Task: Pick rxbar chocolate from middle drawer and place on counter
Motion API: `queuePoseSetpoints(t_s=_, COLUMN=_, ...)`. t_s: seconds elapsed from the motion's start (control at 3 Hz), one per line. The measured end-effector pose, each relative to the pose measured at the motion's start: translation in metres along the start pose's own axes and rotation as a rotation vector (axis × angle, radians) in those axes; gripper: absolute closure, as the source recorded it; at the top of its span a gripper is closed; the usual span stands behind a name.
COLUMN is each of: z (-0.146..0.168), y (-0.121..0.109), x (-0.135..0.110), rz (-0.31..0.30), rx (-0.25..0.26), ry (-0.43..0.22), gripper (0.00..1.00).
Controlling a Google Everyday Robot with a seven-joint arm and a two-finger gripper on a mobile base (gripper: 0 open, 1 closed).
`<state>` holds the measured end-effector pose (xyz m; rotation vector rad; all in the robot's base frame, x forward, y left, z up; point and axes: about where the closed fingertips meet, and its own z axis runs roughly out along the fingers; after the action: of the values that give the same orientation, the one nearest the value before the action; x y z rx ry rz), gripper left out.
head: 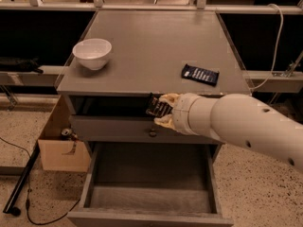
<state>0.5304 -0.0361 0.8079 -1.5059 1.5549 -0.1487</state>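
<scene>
Black-brown wrapper is seen clamped in the pincer (161,110): the yellowish fingers (169,98) are closed to the bar's width, one above and one below, and the rxbar chocolate (155,106) is held between them, tilted.

Pincer and bar are placed in the air just in front of the front edge of the tabletop (151,41), a little right of its middle, at about lip height, above the knobbed drawer front (118,128). The middle drawer (149,174) is pulled out below, floor bare; the bar is clear of it.

Step in hand is judged as the carry up to the tabletop: pick done, placing not yet done.

To be done well:
- The bar should be raised above the front edge before anything is moved forward, since the wrapper's upper end looks close to the lip and could be snagged.
- A firm grip is needed until the bar is over grey surface.
- A drop spot is best chosen near the front edge, between the white bowl (92,52) by the left edge and the navy-blue bar (200,74) by the right edge.
- Release should be made low and flat.
</scene>
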Motion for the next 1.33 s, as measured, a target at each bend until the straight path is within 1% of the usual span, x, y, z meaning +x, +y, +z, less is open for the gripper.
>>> queuePoseSetpoints(t_s=0.33, z=0.0, y=0.0, x=0.0, rz=0.0, rx=0.0, ry=0.0, gripper=1.0)
queuePoseSetpoints(t_s=0.67, z=0.005, y=-0.012, x=-0.009, rz=-0.021, rx=0.01, ry=-0.012, gripper=1.0)
queuePoseSetpoints(t_s=1.0, z=0.014, y=-0.04, x=-0.029, rz=-0.07, rx=0.021, ry=-0.031, gripper=1.0)
queuePoseSetpoints(t_s=1.33, z=0.053, y=-0.108, x=-0.073, rz=-0.169, rx=-0.019, ry=-0.048, gripper=1.0)
